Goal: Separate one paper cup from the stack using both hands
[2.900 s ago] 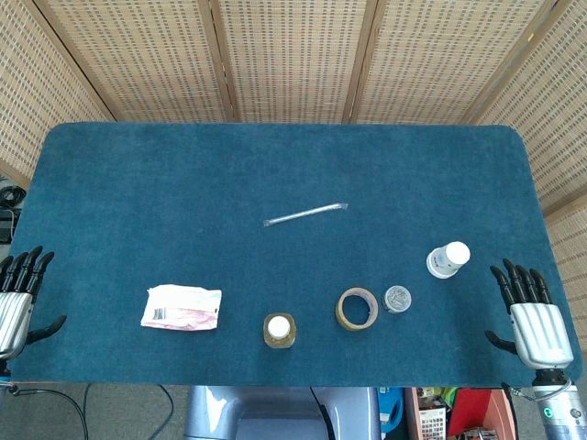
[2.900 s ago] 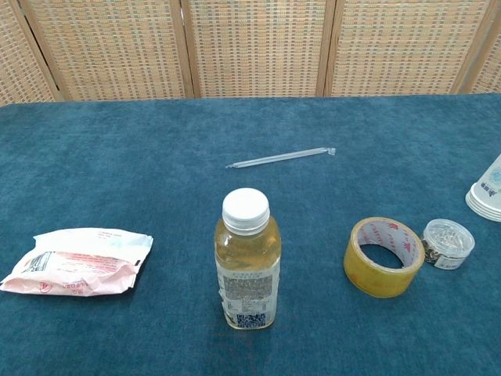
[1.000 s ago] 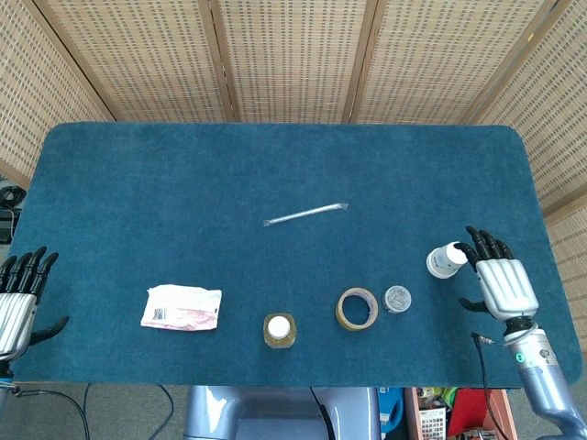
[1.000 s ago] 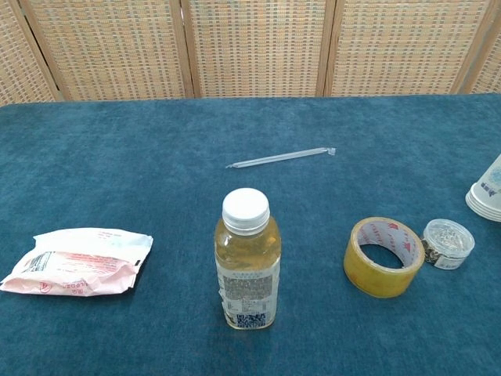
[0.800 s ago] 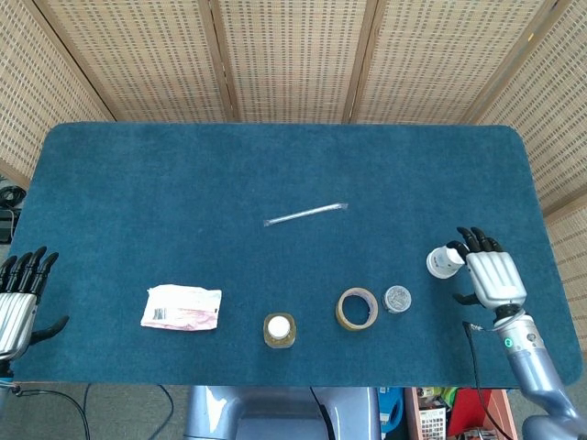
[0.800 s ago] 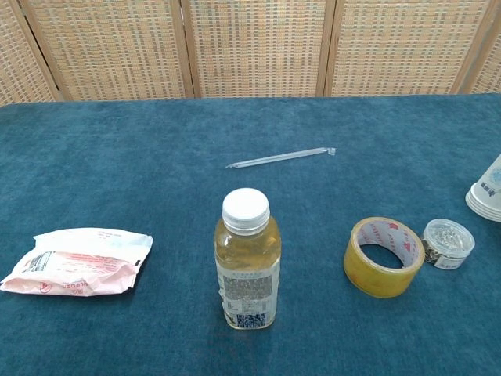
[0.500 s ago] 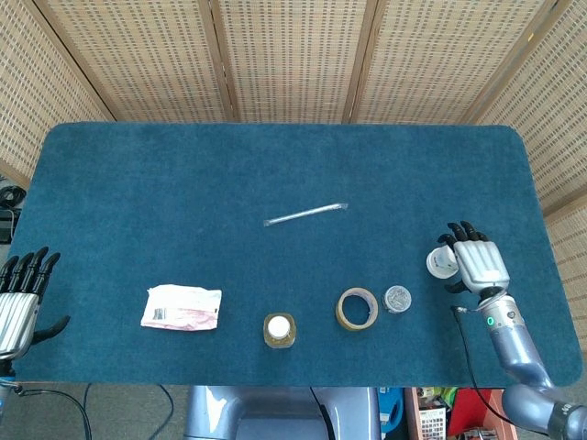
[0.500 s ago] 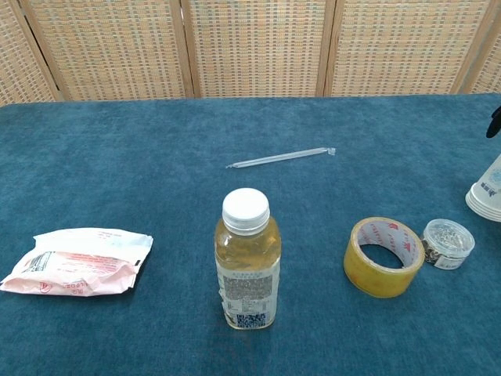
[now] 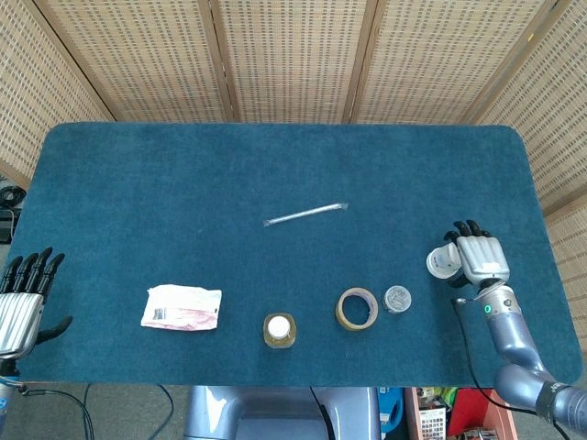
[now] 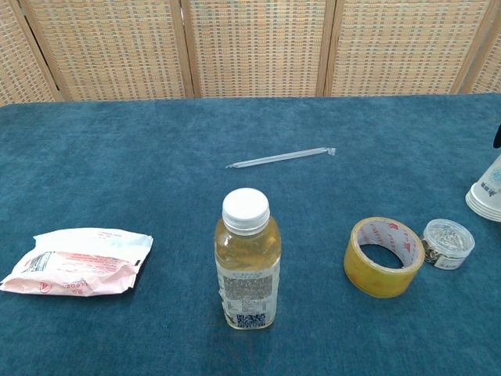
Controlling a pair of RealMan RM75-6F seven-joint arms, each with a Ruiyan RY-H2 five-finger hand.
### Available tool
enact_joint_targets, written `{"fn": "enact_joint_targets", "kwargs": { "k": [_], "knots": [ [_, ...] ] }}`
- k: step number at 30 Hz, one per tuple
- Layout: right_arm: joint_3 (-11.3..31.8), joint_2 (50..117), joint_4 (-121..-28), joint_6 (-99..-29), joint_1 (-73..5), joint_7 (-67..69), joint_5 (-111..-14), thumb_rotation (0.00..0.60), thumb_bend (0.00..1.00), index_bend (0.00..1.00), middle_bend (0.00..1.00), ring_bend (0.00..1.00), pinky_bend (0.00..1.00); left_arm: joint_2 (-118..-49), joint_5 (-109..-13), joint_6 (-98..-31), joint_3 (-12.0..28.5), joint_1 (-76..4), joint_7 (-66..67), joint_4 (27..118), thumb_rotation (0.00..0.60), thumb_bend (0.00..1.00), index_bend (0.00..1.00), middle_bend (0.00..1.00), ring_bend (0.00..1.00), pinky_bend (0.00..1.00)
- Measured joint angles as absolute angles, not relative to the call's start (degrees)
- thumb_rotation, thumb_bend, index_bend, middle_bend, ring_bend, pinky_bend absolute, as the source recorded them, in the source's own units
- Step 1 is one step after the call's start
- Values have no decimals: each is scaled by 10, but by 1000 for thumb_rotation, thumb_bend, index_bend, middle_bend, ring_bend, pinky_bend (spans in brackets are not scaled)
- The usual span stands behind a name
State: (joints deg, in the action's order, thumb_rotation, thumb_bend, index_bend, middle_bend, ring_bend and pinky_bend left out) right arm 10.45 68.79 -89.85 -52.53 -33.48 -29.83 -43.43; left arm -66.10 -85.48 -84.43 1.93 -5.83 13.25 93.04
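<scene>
The worktop, covered in blue felt, fills both views, with woven screens standing behind it. The right arm rises from the near right corner. Its right hand sits against the right side of the stack of paper cups, which stands upside down near the worktop's right edge; its dark fingertips curl over the far side of the stack. From overhead it is hard to say whether the hand truly grips the cups or only rests against them, so I cannot tell its state. In the chest view only the stack's left edge shows at the right border.

The left hand hangs off the near left corner, fingers spread and holding nothing.

A pink snack packet lies flat at the near left. A bottle of yellowish drink with a white cap stands upright near the front centre. To its right a roll of yellow tape lies flat, and touching or just beside it is a small round clear box. A wrapped straw lies alone toward the middle.
</scene>
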Motion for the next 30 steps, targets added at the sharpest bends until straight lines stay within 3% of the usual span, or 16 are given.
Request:
{"fn": "enact_joint_targets", "kwargs": {
  "k": [5,11,14,19,22,30],
  "knots": [
    [97,698,-874,-520,-343,-291,-431,600,170,319,203,24,283,-663,-855,-844,19,-59,138,929,600,203,0,0,0,0],
    [92,711,-852,-520,-349,-284,-430,600,205,407,275,97,353,-665,-858,-844,18,-60,142,928,600,203,0,0,0,0],
    [90,719,-841,-525,-352,-283,-430,600,220,470,349,176,421,-665,-859,-845,18,-60,143,928,600,204,0,0,0,0],
    [90,729,-830,-540,-350,-270,-451,600,233,637,542,393,603,-667,-862,-847,17,-60,143,926,600,203,0,0,0,0],
    [89,732,-829,-548,-348,-260,-465,600,240,701,604,458,649,-668,-863,-847,17,-60,143,925,600,204,0,0,0,0],
    [98,732,-844,-573,-339,-221,-501,600,245,738,638,496,692,-668,-863,-850,18,-60,139,924,600,203,0,0,0,0]
  ]
}}
